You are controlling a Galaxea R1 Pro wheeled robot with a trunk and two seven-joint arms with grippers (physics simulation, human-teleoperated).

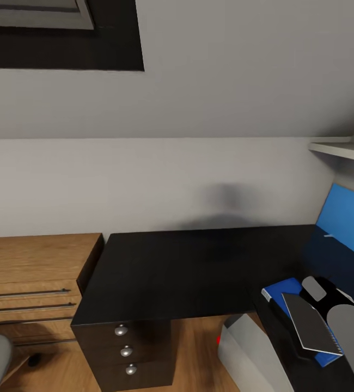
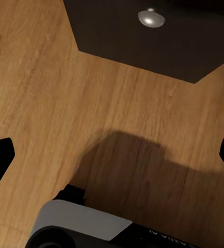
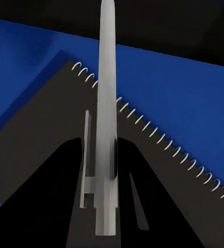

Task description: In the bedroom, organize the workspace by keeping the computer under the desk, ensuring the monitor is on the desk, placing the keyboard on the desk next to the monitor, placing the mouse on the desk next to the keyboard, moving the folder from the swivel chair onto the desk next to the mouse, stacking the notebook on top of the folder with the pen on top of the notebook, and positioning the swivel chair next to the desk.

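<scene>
- The pen (image 3: 106, 103) is pinched between the dark fingers (image 3: 50, 206) of the right pincer (image 3: 104, 206) and is held just over the notebook (image 3: 55, 129).
- The notebook (image 1: 310, 324) is laid on the blue folder (image 1: 280, 291), at the right wing of the black table (image 1: 177, 272).
- The computer (image 1: 242, 345) is seen under that wing.
- The left pincer (image 2: 112, 155) is spread over the wood floor (image 2: 65, 103), near a drawer knob (image 2: 151, 18).
- A wooden chest (image 1: 35, 272) stands left of the table.
</scene>
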